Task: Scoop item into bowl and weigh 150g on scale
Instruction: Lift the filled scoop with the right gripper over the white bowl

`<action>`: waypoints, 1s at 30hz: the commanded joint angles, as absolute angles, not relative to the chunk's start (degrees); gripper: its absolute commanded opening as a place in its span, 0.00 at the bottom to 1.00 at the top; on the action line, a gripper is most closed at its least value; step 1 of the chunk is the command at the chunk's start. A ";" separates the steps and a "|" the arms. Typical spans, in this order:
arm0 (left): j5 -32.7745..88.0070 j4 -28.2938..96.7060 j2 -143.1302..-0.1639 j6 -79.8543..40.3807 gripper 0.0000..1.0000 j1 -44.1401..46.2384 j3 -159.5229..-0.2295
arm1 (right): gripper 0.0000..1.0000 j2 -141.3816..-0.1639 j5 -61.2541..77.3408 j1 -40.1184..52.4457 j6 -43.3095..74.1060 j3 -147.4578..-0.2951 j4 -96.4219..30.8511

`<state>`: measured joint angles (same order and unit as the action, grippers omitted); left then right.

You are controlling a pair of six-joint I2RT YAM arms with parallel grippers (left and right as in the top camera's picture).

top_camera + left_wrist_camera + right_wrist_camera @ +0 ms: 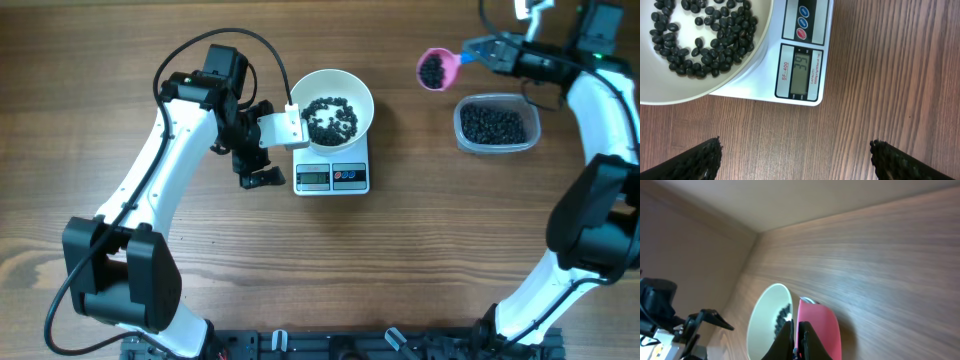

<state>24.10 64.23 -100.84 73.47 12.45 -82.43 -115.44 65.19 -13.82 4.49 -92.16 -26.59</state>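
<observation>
The left arm bends forward over the table (420, 250), with the left end effector (260, 172) spread wide just beside the scale (332, 178). The scale carries the bowl (362, 92), partly filled with black beans (330, 118). The right arm is extended, and the right end effector (488, 48) pinches a bean-loaded pink scoop (436, 69) near the clear tub (493, 125).

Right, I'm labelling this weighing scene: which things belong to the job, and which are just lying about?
In use: white bowl, black beans, digital scale, pink scoop in the right gripper, clear tub of beans.
Lying about: nothing seen; left gripper hangs open by the scale.
</observation>
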 commanded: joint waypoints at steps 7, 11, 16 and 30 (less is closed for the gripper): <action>25.45 64.27 -101.06 74.59 1.00 12.64 -82.06 | 0.04 -116.27 67.61 -2.48 8.97 -92.38 -16.12; 25.45 64.25 -101.06 74.59 1.00 12.64 -82.06 | 0.04 -116.27 67.61 2.07 3.42 -92.38 -15.09; 25.45 64.25 -101.06 74.59 1.00 12.64 -82.06 | 0.04 -116.27 67.35 6.81 -6.15 -92.38 -15.29; 25.45 64.25 -101.06 74.59 1.00 12.64 -82.06 | 0.04 -113.86 63.70 9.80 -19.38 -92.99 -17.23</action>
